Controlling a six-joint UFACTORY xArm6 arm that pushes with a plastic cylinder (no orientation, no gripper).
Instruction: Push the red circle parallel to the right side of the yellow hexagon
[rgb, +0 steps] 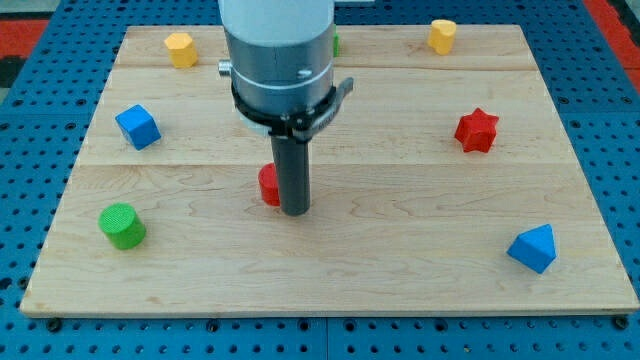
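Observation:
The red circle (267, 185) lies near the board's middle, mostly hidden behind my rod; only its left part shows. My tip (295, 211) rests on the board touching the red circle's right side. The yellow hexagon (181, 49) sits near the view's top left, far up and left of the red circle. The arm's grey body hangs over the top middle of the board.
A blue cube (138, 127) is at the left, a green cylinder (122, 225) at the bottom left. A second yellow block (442, 35) is at the top right, a red star (477, 130) at the right, a blue triangular block (533, 248) at the bottom right. A green block (337, 45) peeks out behind the arm.

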